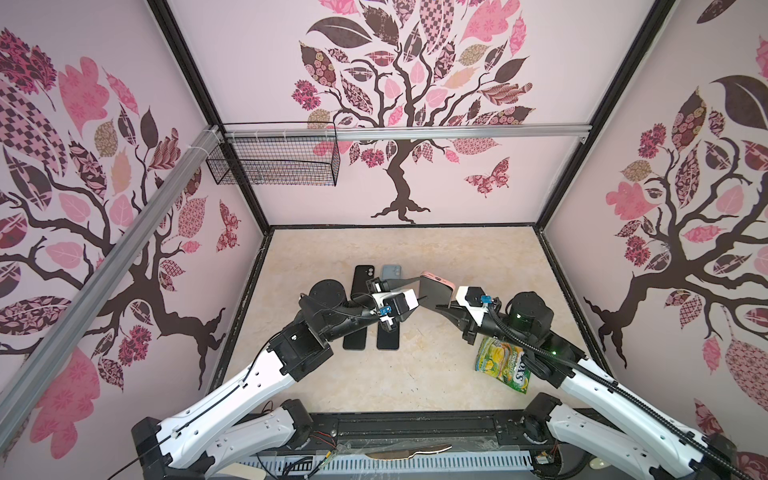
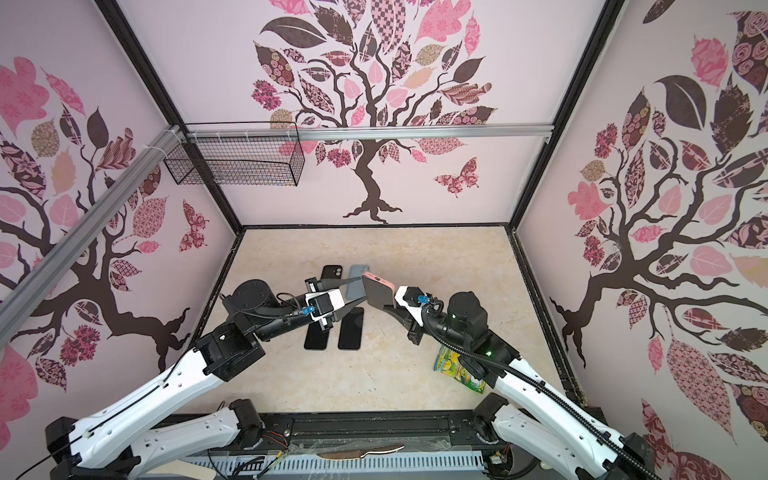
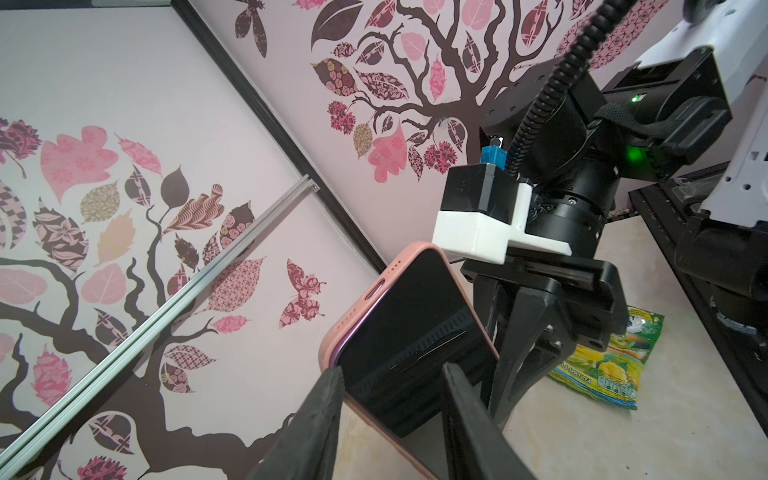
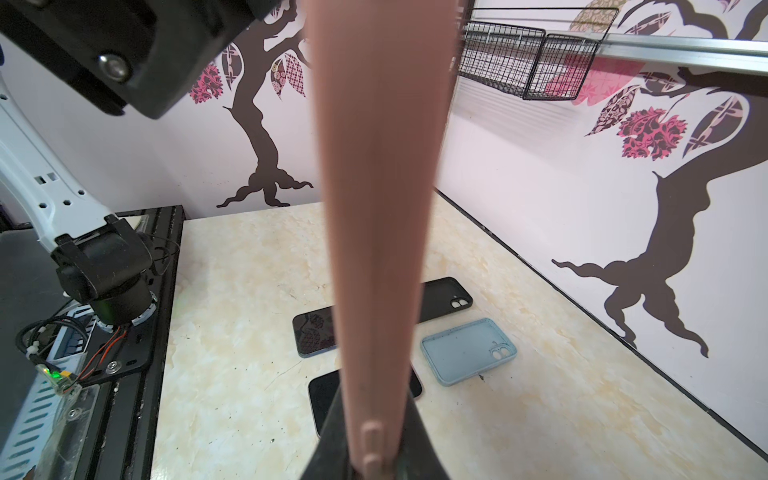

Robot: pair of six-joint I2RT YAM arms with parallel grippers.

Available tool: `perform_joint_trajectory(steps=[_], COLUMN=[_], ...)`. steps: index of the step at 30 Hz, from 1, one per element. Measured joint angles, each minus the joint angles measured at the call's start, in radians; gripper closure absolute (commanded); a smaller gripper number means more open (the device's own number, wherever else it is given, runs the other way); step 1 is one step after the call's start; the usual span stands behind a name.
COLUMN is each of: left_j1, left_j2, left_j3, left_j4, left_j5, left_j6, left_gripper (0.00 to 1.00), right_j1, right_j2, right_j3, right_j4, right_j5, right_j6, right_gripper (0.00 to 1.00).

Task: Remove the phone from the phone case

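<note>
A dark-screened phone (image 3: pixel 409 332) in a soft pink silicone case (image 4: pixel 374 166) is held clear of the table (image 1: pixel 415 374), above and just beside a light-blue empty case (image 1: pixel 390 272), on that case's right-arm side. It is clamped low down by the tightly closed right gripper (image 1: pixel 441 306), so its long axis stands steeply, with the charging-port end uppermost and the screen turned to the left arm. The left gripper (image 3: pixel 390 374) is set part-open around the nearest upper corner, with nothing clamped. One finger (image 3: pixel 326 403) is laid against the pink rim and the other is placed before the glass, though contact there cannot be told. The phone thus lies straight ahead of the left claw, which is judged the arm to peel that rim away.
</note>
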Motion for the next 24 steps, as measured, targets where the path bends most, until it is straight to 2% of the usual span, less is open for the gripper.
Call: perform_joint_trajectory(steps=[24], left_j1=[0.000], left_j2=[0.019], left_j3=[0.000], left_j4=[0.018], left_j5=[-0.028], left_j6=[0.000], left_gripper=[0.59], right_j1=[0.000], right_j2=[-0.001], right_j3=[0.000], right_j4=[-0.016], right_j5=[-0.023], right_j6=[0.000], right_gripper=[1.00])
